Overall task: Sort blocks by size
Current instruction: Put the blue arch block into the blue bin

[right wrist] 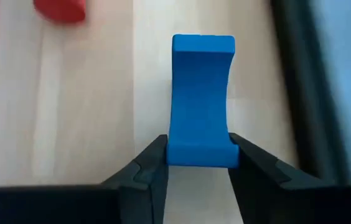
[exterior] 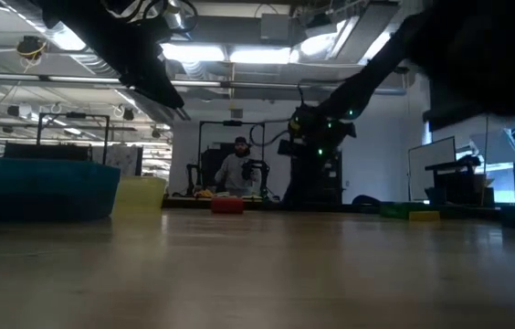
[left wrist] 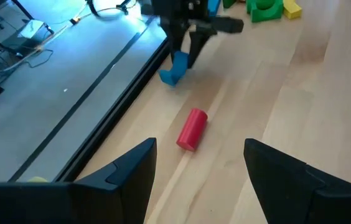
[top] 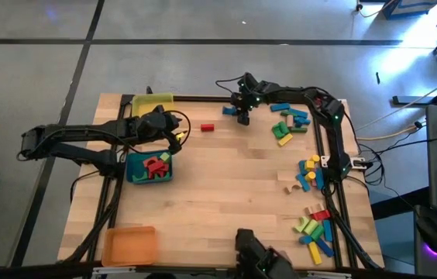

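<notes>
Fingers of the right gripper (right wrist: 197,163) press both sides of a blue block (right wrist: 201,99) near the table's far edge, beside a red block (left wrist: 192,129). Left gripper (left wrist: 197,165), jaws apart and empty, hangs over the blue tray (top: 135,176) holding red and green blocks.

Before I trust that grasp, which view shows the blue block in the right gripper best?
The right wrist view: the blue block fills it, the right gripper pinching its end. The left wrist view shows it small; the high view barely; the low view hides it.
</notes>
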Motion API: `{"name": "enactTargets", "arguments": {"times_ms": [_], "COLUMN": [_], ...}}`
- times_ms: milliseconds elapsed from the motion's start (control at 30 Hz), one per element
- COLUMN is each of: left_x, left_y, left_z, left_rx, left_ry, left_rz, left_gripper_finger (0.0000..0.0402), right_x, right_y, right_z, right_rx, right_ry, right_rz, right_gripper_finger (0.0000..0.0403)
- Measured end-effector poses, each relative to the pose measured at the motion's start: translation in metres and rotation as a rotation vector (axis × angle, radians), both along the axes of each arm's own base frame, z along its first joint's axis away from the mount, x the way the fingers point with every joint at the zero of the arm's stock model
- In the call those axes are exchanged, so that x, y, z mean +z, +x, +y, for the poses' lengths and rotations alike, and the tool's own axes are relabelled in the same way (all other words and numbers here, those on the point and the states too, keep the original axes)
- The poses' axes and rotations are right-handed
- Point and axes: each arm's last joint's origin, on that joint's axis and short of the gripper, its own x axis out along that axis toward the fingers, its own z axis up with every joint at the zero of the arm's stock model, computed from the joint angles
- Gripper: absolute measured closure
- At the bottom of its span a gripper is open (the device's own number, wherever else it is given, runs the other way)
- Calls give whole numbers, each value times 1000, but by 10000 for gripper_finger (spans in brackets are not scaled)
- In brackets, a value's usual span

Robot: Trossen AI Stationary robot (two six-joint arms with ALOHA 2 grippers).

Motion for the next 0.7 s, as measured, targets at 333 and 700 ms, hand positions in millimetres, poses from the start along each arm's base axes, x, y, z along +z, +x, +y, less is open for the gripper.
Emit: {"name": "enactTargets", "arguments": {"times_ms": [333, 700], "left_x": [5, 45], "left_y": [0, -30], "left_z": [-26, -55], "left_rx": [-76, -216], "left_ry": [-61, -73], "left_rz": [-58, -349], "left_gripper_finger": [174, 174], "right_x": [54, 71], "right_y": [29, 92], "right_z": [63, 182], "right_rx": [51, 240], "right_ry": [48, 90], "right_rz": [-100, -297], "right_gripper_finger": [262, 261]}}
